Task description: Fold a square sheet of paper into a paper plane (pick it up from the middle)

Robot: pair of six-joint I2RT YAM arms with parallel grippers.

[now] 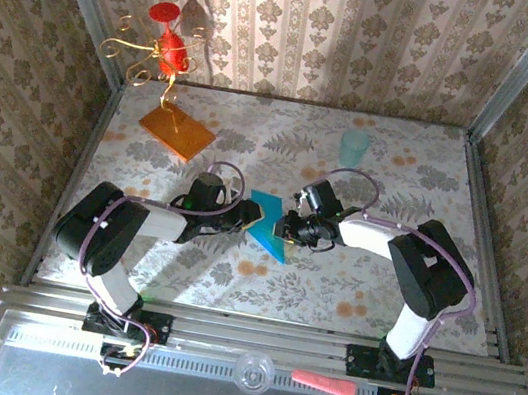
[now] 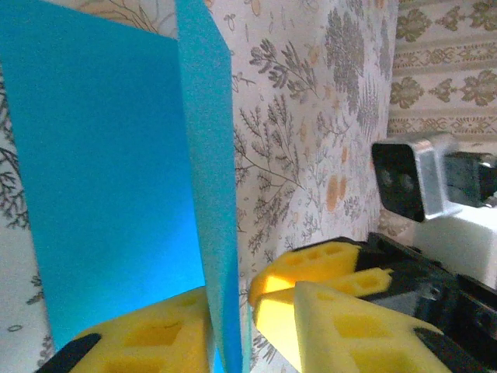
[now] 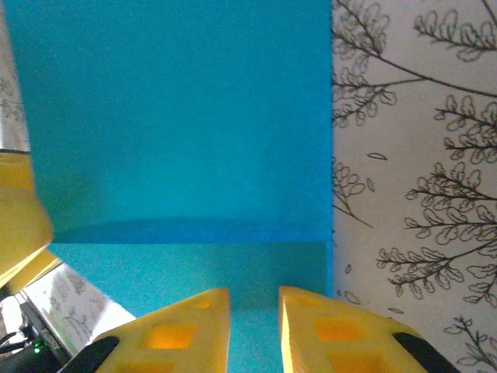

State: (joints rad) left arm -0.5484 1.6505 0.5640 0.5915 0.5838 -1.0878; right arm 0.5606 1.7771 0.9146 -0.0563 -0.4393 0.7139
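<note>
Top view: your left gripper (image 1: 244,217) and right gripper (image 1: 288,230) flank the teal-blue square sheet of paper (image 1: 266,234), mid-table and mid-fold. Left wrist: a raised flap stands between the jaws; grip unclear. Right wrist: jaws nearly together, hold unclear. Next, you likely press the crease flat.

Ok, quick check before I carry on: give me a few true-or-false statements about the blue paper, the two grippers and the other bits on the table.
1. The teal-blue paper sheet sits at mid-table between the left gripper and the right gripper. True.
2. The sheet lies completely flat. False: in the left wrist view one flap stands up along a fold.
3. The mint cup stands on the orange slab. False: they are well apart, with the cup at the far right and the slab at the far left.
4. The right gripper's fingers show a narrow gap, with blue paper behind them. True.
</note>
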